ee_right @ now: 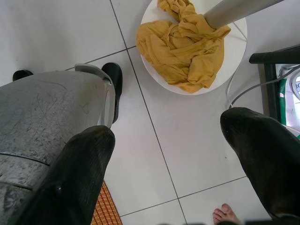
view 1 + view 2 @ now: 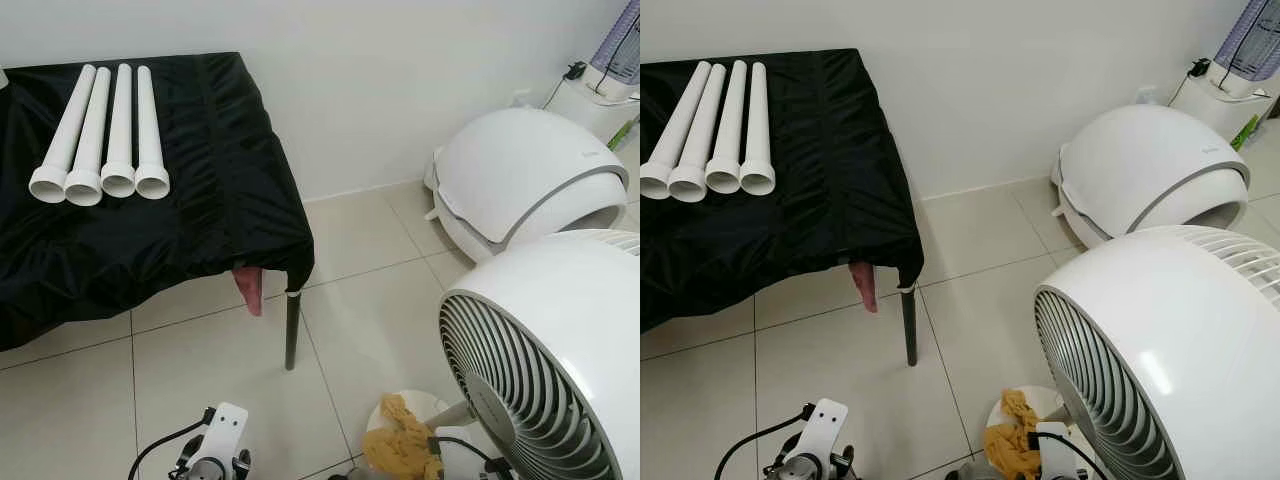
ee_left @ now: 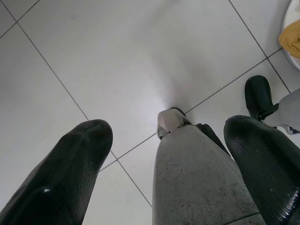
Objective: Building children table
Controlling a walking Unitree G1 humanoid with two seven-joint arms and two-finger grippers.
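Observation:
Several white plastic tubes (image 2: 105, 135) lie side by side, flared ends toward me, on a low table draped in a black cloth (image 2: 200, 220) at the left. Both arms hang low by my legs, far from the table. In the left wrist view my left gripper (image 3: 168, 133) is open, its black fingers (image 3: 79, 159) spread above bare floor tiles and my grey leg (image 3: 197, 183). My right gripper (image 1: 166, 131) is open too, hanging over the tiles near a yellow cloth (image 1: 180, 42). Neither one holds anything.
A big white fan (image 2: 560, 340) stands close on the right, the yellow cloth (image 2: 400, 440) piled on its round base. A white domed box (image 2: 520, 175) sits by the wall. A black table leg (image 2: 292, 330) and a pink strip (image 2: 248, 288) hang at the table's corner. A person's toes (image 1: 222, 213) are nearby.

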